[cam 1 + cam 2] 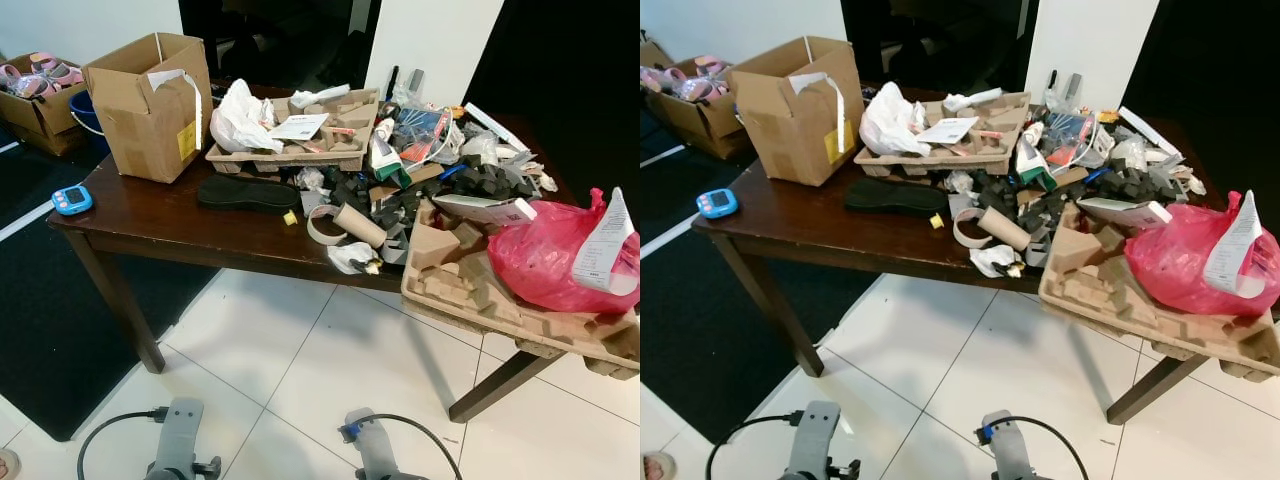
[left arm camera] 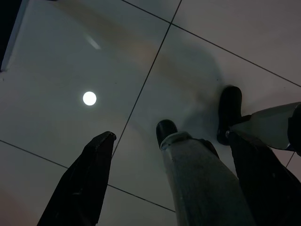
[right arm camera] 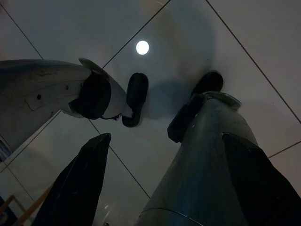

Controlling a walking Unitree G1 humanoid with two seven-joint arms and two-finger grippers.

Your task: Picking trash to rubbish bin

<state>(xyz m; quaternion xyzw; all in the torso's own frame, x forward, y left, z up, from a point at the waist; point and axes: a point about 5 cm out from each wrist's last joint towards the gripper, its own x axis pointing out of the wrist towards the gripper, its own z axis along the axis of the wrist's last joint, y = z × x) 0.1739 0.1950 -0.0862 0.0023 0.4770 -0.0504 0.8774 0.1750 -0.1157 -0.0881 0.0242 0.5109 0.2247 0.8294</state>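
Note:
A dark wooden table (image 1: 150, 225) stands in front of me, heaped with trash. Near its front edge lie a cardboard tube (image 1: 358, 224), a tape ring (image 1: 322, 228), a crumpled white wrapper (image 1: 352, 258) and a black insole (image 1: 246, 192). Black foam bits (image 1: 350, 190) and packaging pile up behind them. A red plastic bag (image 1: 550, 255) rests on a pulp tray (image 1: 465, 300) that overhangs the right corner. Both arms hang low over the floor tiles. The left gripper (image 2: 171, 136) and the right gripper (image 3: 167, 139) are open and hold nothing.
An open cardboard box (image 1: 150, 105) stands on the table's left, with a small blue device (image 1: 72, 200) at the corner. A white bag (image 1: 240, 120) sits in a second pulp tray (image 1: 290, 155). A blue bucket (image 1: 85, 112) and another box (image 1: 40, 95) stand behind, at the left.

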